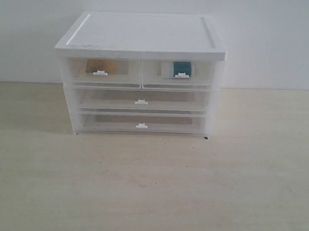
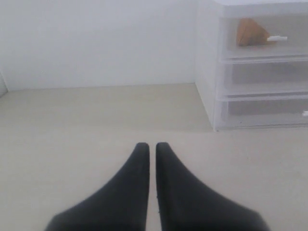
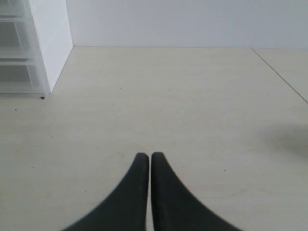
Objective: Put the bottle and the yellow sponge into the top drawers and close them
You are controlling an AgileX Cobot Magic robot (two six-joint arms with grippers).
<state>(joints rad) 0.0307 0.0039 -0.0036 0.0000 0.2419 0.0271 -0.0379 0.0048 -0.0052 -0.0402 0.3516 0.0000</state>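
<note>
Your only obstacle: white translucent plastic drawer cabinet (image 1: 143,34) at back centre. Pale wooden tabletop (image 1: 150,188) before and beside it open.

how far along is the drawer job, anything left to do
Looks finished. The yellow sponge shows through the left top drawer, the bottle through the right top drawer, and both sit flush, closed. Nothing in hand: both arms' jaws are shut and empty, off the cabinet. Nothing seems left.
</note>
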